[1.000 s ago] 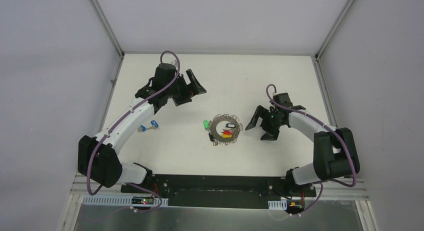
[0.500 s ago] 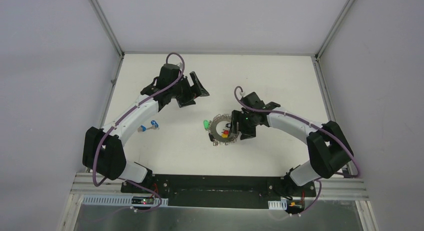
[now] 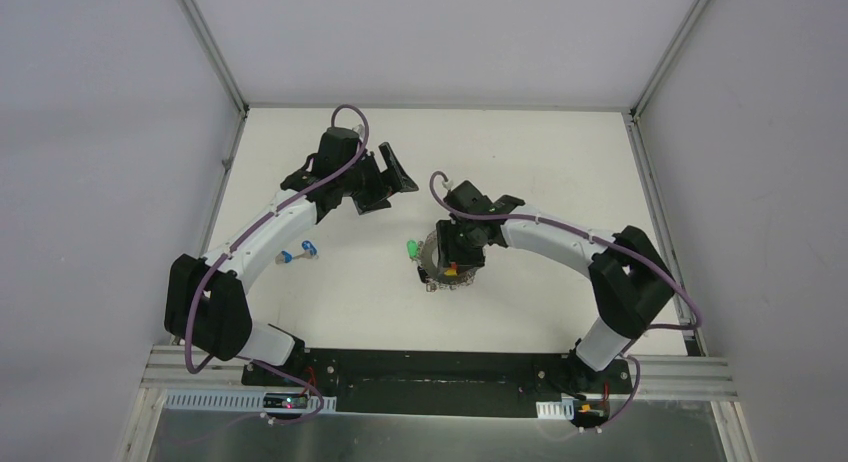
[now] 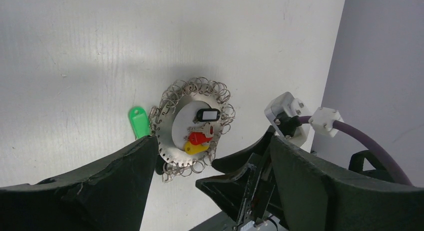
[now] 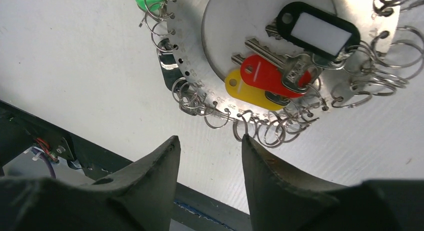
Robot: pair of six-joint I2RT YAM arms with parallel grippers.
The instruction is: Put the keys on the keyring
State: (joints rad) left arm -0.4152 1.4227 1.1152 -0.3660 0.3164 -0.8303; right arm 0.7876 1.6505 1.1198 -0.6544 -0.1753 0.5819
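The keyring (image 3: 431, 261) lies flat at mid-table, a silvery disc edged with wire loops (image 5: 190, 66). On it lie keys with black (image 5: 320, 33), red (image 5: 262, 73) and yellow (image 5: 245, 91) tags. A green tag (image 4: 138, 122) sits at its left rim. Two blue-headed keys (image 3: 300, 252) lie far left beside the left arm. My right gripper (image 3: 462, 254) hovers over the ring. In its wrist view the right gripper (image 5: 209, 138) is open with bare table between the tips, and one fingertip (image 5: 246, 140) touches a loop at the near rim. My left gripper (image 3: 388, 177) stands open and empty, up and left of the ring.
A metal frame rail (image 3: 215, 182) runs along the left table edge and another (image 3: 655, 182) along the right. The black base plate (image 5: 30, 141) of the arms lies along the table's near edge. My right gripper's body (image 4: 250, 176) shows between the left fingers.
My right arm has swung left from beside the keyring to above it, and its jaws have narrowed. The left gripper has shifted only slightly to the right.
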